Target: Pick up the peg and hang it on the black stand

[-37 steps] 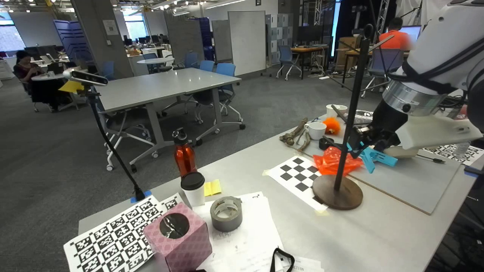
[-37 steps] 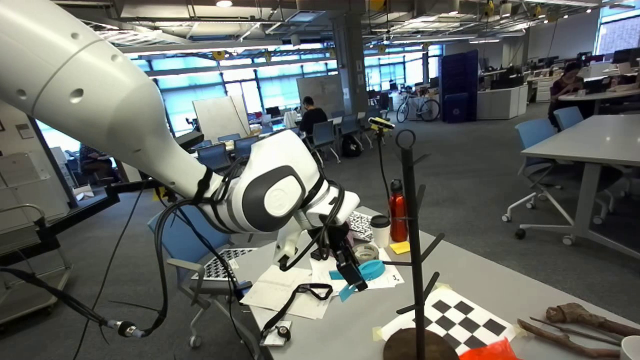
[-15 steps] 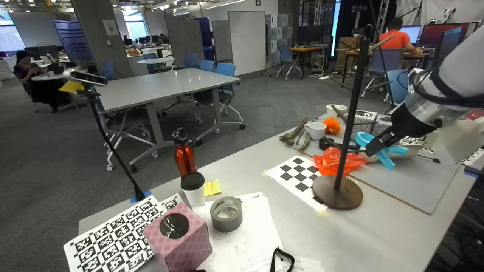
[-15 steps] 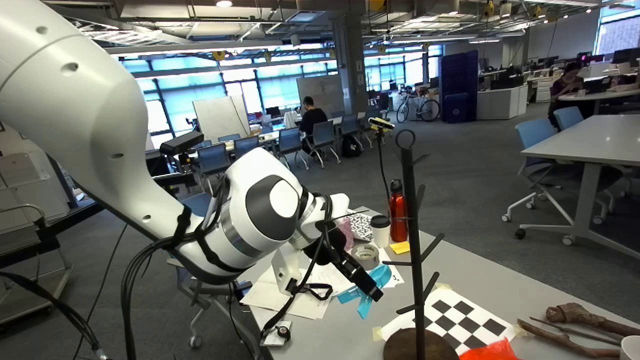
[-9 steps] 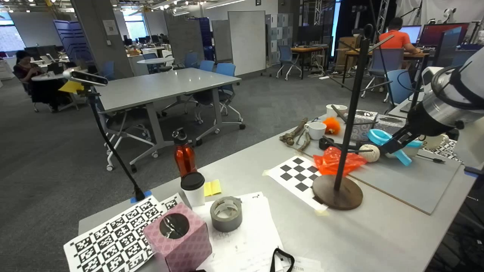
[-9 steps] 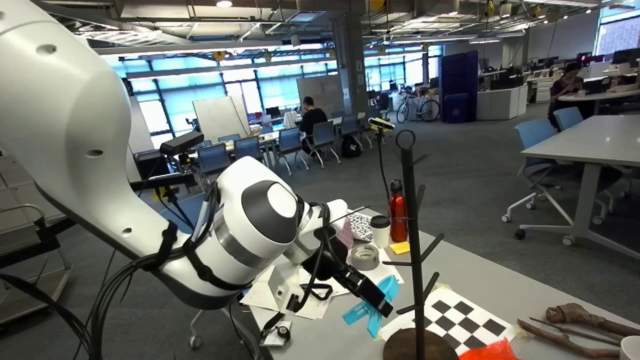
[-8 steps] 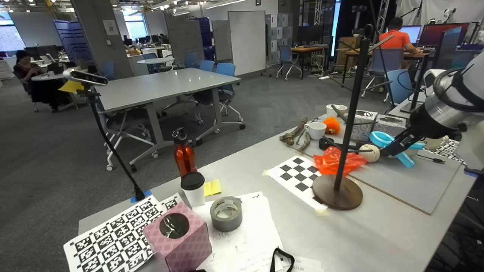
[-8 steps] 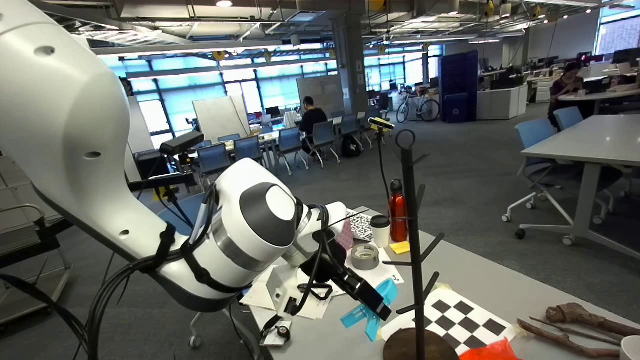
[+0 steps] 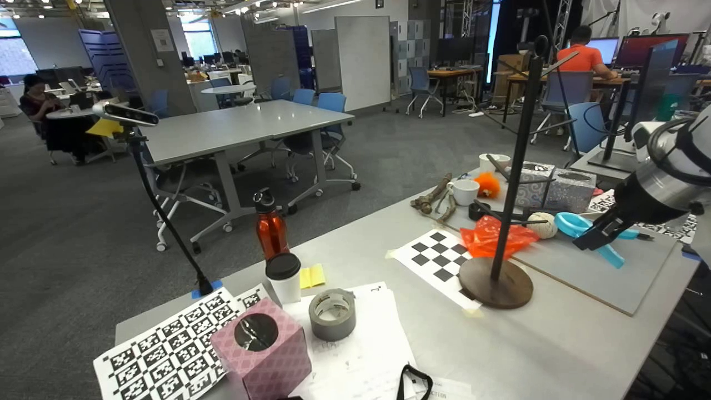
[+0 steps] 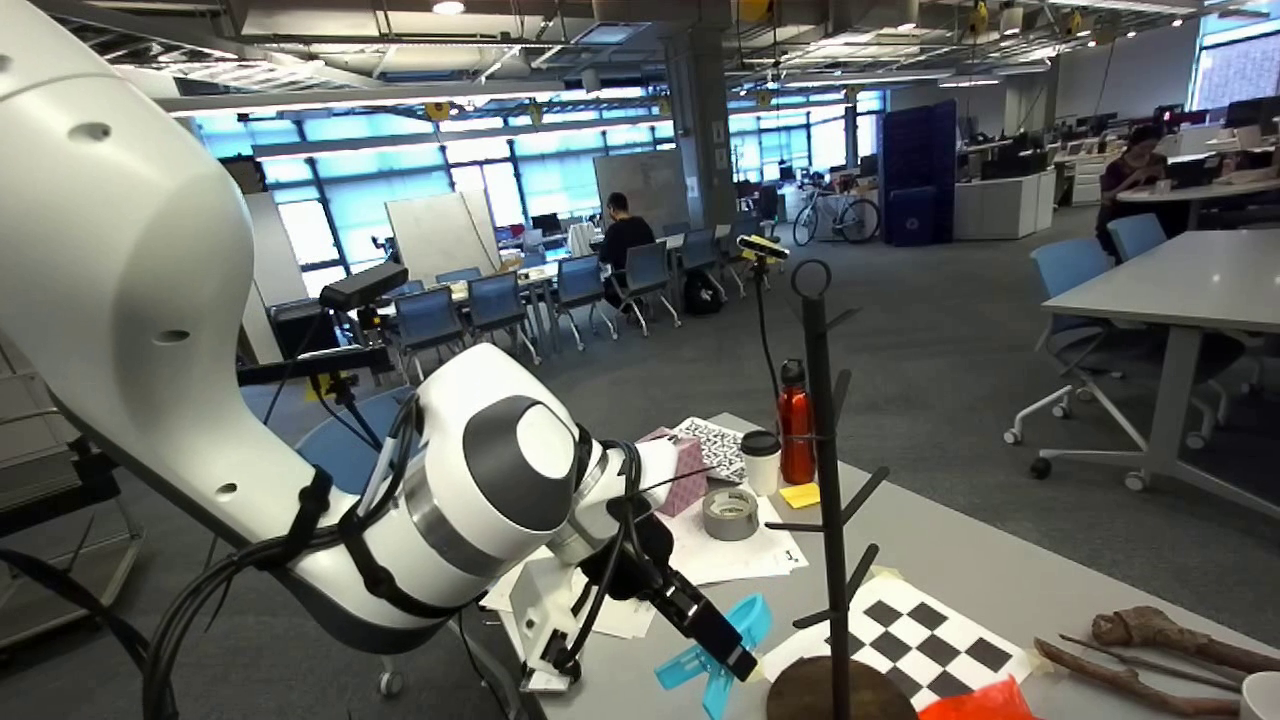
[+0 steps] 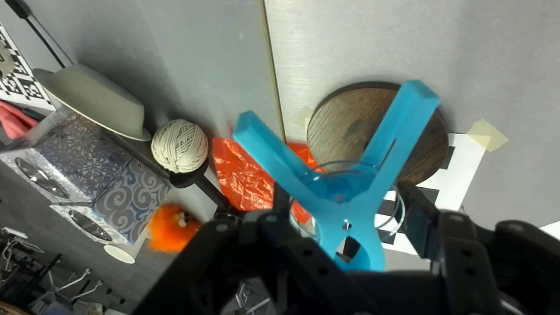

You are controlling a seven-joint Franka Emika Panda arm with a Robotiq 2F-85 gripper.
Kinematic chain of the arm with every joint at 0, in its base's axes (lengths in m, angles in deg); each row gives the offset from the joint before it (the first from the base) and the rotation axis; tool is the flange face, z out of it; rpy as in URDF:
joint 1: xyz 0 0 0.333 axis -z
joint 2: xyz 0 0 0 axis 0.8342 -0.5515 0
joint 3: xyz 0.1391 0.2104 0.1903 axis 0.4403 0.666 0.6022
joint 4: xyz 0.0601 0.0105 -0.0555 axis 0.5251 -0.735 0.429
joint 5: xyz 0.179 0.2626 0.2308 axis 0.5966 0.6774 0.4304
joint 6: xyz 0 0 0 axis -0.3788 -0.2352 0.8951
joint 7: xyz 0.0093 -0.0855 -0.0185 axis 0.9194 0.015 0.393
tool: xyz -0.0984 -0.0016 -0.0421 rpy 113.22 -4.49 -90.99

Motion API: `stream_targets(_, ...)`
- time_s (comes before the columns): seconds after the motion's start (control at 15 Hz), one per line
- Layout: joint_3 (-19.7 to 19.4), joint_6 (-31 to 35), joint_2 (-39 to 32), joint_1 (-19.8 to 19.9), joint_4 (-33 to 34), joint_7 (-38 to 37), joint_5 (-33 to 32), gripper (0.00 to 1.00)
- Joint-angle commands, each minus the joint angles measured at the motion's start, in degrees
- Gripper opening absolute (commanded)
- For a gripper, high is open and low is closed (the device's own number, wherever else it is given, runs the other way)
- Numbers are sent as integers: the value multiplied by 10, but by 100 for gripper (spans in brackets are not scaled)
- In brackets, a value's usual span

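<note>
You have the pincer (image 11: pixel 343 201) closed on the light-blue peg (image 11: pixel 337 214), a finger at each side, and you hold it in the air above the surface (image 9: pixel 527 344), legs splayed. In both exterior views the peg is apart from the upright black stand (image 9: pixel 517 161), whose round base overlaps the checkerboard sheet (image 9: pixel 439 258)

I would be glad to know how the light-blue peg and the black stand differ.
The peg is small, while the black stand is far taller.
The peg is light blue; the stand is black with a brown base.
The peg is held in the gripper, while the stand rests upright on the table.
Both have slim parts that stick out: legs on the peg, branches on the stand.
</note>
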Motion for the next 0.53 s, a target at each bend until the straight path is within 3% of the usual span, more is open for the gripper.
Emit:
stream_targets(0.0,-5,15,16,5,-15,9,0,37)
stream_targets(0.2,6,10,0,-5,-1,-23,-8,37)
stream_targets(0.27,3,0,0,-2,-3,-3,0,62)
stream_targets(0.47,8,0,0,-4,-3,-8,0,62)
